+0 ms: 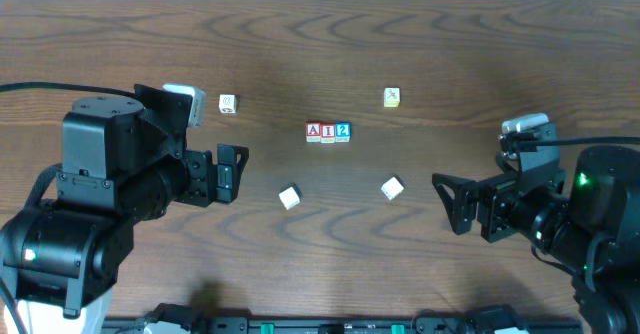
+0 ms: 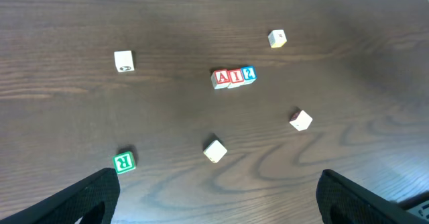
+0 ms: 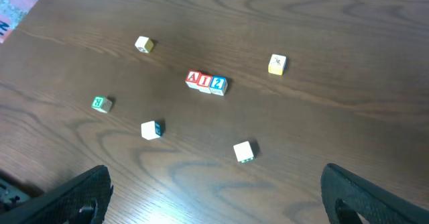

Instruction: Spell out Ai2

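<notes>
Left hand [image 1: 235, 172], right hand [image 1: 450, 204]: fingers spread apart, well clear of A-I-2 block row [image 1: 328, 132] set touching at mid-worktop [image 1: 300, 34]

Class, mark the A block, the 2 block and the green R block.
A block [image 1: 314, 131], overhead view, on its top face.
2 block [image 1: 343, 131], overhead view, on its top face.
green R block [image 2: 124, 162], left wrist view, on its lettered face.

Green block [image 2: 124, 161] hiding under left arm [image 1: 90, 194] overhead, left claw [image 2: 218, 207] and right claw [image 3: 214, 204] being cropped by bottom edges, white block [image 1: 290, 197] marks being too small to read
</notes>
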### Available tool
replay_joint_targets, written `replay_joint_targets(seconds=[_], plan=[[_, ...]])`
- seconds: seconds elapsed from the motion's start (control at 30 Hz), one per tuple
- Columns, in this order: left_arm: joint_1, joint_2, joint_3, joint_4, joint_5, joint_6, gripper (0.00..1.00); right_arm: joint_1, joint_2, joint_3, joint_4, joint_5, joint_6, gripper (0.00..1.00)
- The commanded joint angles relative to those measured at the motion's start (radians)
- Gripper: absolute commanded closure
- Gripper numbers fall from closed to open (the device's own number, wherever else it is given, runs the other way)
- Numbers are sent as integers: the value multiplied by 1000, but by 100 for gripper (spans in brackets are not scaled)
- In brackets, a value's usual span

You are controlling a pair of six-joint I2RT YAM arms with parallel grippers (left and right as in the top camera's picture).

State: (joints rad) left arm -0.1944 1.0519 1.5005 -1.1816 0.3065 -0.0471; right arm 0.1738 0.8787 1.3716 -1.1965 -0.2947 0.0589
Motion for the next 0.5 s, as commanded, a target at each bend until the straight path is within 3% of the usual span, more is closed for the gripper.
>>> replay_joint_targets(seconds=[0.0,0.3,0.47], plan=[[-1,-13,6,-11,-94,33,5,-2,0,1,-2,7,-8,1],[94,-181,-7,-37,-282,34,5,-2,0,1,-2,7,-8,1],[208,-322,-175,19,-288,34,4,-2,0,1,-2,7,-8,1]])
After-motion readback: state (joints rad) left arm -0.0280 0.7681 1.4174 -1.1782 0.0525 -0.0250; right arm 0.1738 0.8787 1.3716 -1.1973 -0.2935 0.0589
